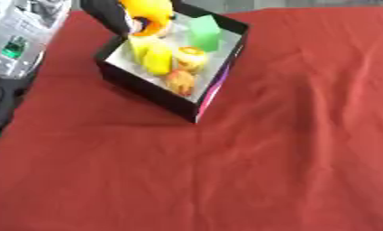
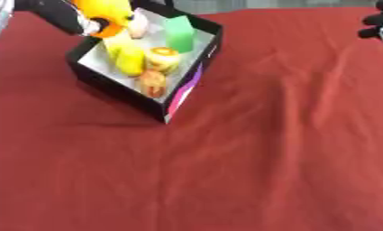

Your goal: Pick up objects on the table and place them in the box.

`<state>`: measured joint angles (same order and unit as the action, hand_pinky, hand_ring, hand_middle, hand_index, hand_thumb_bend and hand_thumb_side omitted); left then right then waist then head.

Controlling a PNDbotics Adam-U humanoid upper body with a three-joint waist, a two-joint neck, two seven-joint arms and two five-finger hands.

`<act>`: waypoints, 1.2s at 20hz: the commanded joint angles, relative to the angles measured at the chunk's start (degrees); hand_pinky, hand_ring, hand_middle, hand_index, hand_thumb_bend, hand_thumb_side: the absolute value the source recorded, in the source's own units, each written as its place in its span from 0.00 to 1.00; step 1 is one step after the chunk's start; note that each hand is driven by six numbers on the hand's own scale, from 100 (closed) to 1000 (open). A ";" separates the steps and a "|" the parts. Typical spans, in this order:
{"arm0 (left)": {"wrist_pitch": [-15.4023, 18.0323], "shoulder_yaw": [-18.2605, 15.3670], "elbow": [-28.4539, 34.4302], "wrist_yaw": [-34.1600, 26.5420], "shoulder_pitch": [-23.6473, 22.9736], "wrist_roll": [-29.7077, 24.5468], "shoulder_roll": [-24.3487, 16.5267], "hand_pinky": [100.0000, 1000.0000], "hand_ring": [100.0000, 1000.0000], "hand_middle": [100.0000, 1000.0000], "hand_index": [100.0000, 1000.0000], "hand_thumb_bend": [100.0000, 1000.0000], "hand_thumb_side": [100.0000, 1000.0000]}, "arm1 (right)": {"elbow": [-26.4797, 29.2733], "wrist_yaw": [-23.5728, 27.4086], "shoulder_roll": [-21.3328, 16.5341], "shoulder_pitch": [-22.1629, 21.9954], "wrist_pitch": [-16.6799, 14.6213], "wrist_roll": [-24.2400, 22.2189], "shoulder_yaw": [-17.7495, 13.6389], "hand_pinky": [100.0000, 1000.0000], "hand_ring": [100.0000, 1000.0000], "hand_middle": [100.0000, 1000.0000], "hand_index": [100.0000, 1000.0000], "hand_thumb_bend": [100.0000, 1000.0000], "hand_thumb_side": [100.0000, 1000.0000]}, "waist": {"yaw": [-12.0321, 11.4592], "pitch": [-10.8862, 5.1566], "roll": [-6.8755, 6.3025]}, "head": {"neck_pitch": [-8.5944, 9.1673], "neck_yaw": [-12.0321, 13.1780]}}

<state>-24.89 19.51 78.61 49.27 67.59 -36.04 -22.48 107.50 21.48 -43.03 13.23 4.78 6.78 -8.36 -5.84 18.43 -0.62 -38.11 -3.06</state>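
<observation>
Left hand [image 1: 107, 16] of mine hangs over the far-left corner of the box [image 1: 147, 90], fingers curled round a yellow-and-orange object [image 1: 151, 13]. I judge this to be the drop-off step, with the piece above the opening and not yet set down.

Below it the box already holds a yellow piece [image 1: 152, 56], two small round orange-and-yellow things [image 1: 188, 57] and, at the far side, a green block [image 1: 203, 32]. That crowding is my main worry: letting go from here could land the object on the yellow piece and roll it over the near wall onto the red cloth [image 1: 265, 158]. My wrist is also close to the left rim, so a careless withdrawal might nudge or tip the box.

Rightward the cloth looks bare and wrinkled. My right hand [image 2: 380, 22] shows only as dark fingers at the upper right edge; I cannot tell how they are set.
</observation>
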 commanded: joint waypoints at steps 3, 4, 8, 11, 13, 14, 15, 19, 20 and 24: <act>3.35 -3.43 -7.21 5.04 1.44 2.31 2.07 0.54 0.54 0.51 0.55 0.32 0.00 | 0.80 0.43 -1.11 0.89 -0.01 -0.19 -0.31 0.97 0.71 0.67 0.81 0.00 0.47 | 0.23 -1.73 0.16 | 0.90 0.37; 4.10 -3.85 -8.68 5.95 1.46 2.88 2.46 0.55 0.54 0.52 0.56 0.34 0.00 | 0.81 0.51 -1.11 0.93 -0.01 -0.18 -0.32 0.97 0.71 0.67 0.81 0.00 0.47 | 0.25 -1.75 0.18 | 0.98 0.39; 7.69 -5.64 -14.80 9.66 1.97 5.01 4.31 0.78 0.77 0.77 0.85 0.59 0.35 | 0.83 0.70 -0.98 0.97 0.00 -0.14 -0.33 0.97 0.71 0.67 0.81 0.00 0.47 | 0.29 -1.80 0.34 | 1.05 0.41; 10.62 -8.04 -19.59 10.55 3.23 7.31 5.55 0.85 0.85 0.84 0.95 0.74 0.61 | 0.78 0.59 -0.84 0.87 0.05 -0.15 -0.26 0.97 0.71 0.67 0.81 0.00 0.47 | 0.14 -1.88 0.47 | 0.88 0.35; 12.56 -9.83 -22.54 9.99 4.27 9.18 5.73 0.85 0.86 0.85 0.97 0.91 0.82 | 0.75 0.52 -0.81 0.80 0.08 -0.17 -0.23 0.97 0.71 0.67 0.81 0.00 0.47 | 0.04 -1.96 0.49 | 0.48 0.02; 13.47 -10.64 -23.13 9.39 4.65 10.08 5.62 0.84 0.85 0.85 0.97 0.92 0.87 | 0.73 0.49 -0.80 0.75 0.08 -0.16 -0.23 0.97 0.71 0.66 0.81 0.00 0.47 | -0.03 -1.98 0.50 | 0.29 -0.25; 14.36 -11.54 -22.82 8.70 4.85 10.98 5.23 0.83 0.84 0.84 0.96 0.89 0.88 | 0.72 0.48 -0.79 0.72 0.08 -0.13 -0.25 0.97 0.71 0.66 0.81 0.00 0.47 | -0.11 -2.00 0.51 | 0.11 -0.48; 17.06 -16.55 -17.86 5.27 6.27 14.69 2.00 0.76 0.77 0.76 0.88 0.37 0.77 | 1.20 0.96 -0.88 0.56 -0.17 0.27 -0.70 0.97 0.71 0.67 0.81 0.00 0.47 | -0.64 -2.09 0.52 | -0.38 -1.22; 17.32 -18.10 -16.27 4.28 6.34 15.69 1.26 0.74 0.75 0.74 0.88 0.34 0.73 | 1.41 1.13 -0.95 0.47 -0.31 0.48 -0.91 0.97 0.71 0.67 0.81 0.00 0.47 | -0.87 -2.13 0.55 | -0.48 -1.48; 18.94 -24.60 -9.74 0.25 2.88 19.72 -1.07 0.72 0.75 0.74 0.88 0.36 0.66 | 1.87 1.20 -1.02 -0.09 -1.05 1.54 -1.64 0.97 0.71 0.67 0.82 0.00 0.47 | -2.05 -2.90 0.55 | -0.95 -2.58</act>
<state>-6.46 -2.87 66.20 50.83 69.65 -17.60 -21.26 108.08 22.41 -42.59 12.85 3.92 7.85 -9.00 -8.03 16.95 -0.21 -38.82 -5.26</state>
